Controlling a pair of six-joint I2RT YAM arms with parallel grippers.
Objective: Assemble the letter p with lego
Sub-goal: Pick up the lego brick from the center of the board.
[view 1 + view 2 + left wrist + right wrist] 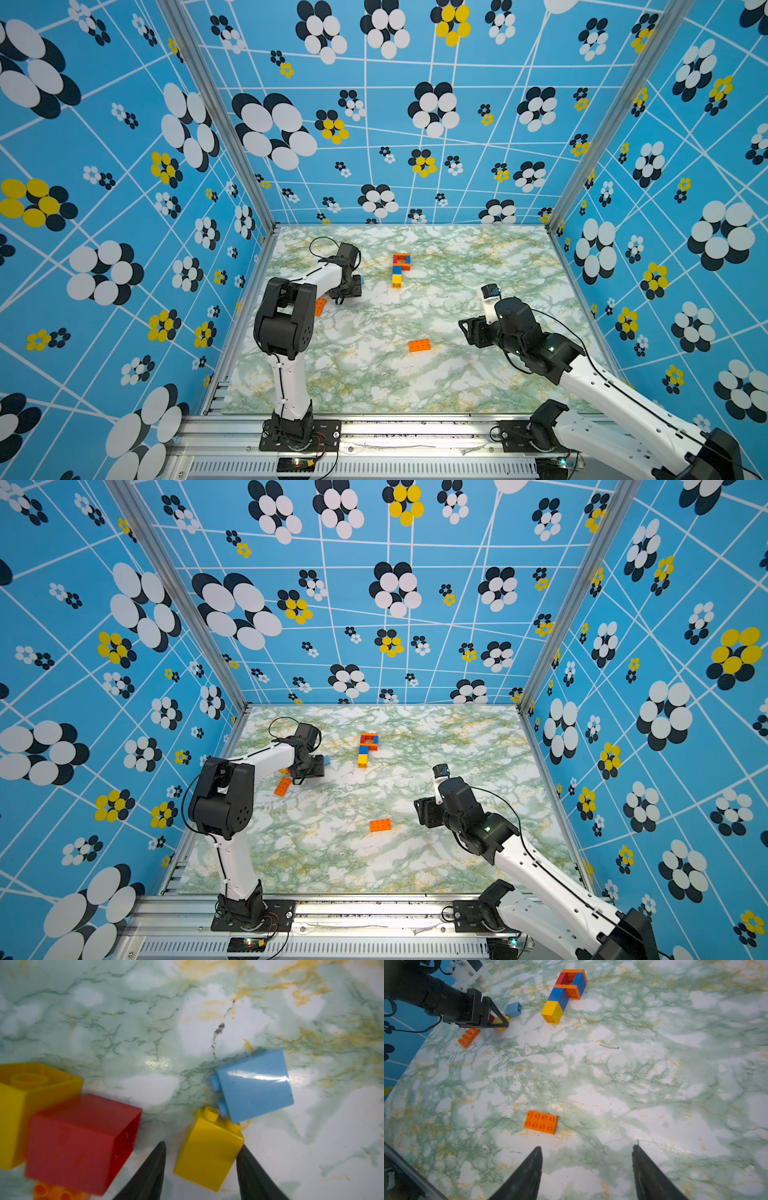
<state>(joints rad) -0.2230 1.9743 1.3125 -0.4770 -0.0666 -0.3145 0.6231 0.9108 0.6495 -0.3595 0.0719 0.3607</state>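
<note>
The lego letter (401, 268) lies flat on the marbled table: an orange, red and blue loop above a blue and a yellow brick, also seen in the right wrist view (564, 993). My left gripper (202, 1144) is low at the table's left, its jaws either side of a small yellow brick (207, 1153). One finger touches the brick's corner; a gap shows at the other. A pale blue brick (253, 1086) lies against the yellow one's studs. My right gripper (587, 1146) hovers open and empty near a loose orange brick (542, 1122).
A red brick (81, 1140), a larger yellow brick (20, 1101) and an orange brick (52, 1192) lie close beside the left gripper. That orange brick (282, 786) shows by the left arm in both top views. The blue patterned walls (124, 208) enclose the table.
</note>
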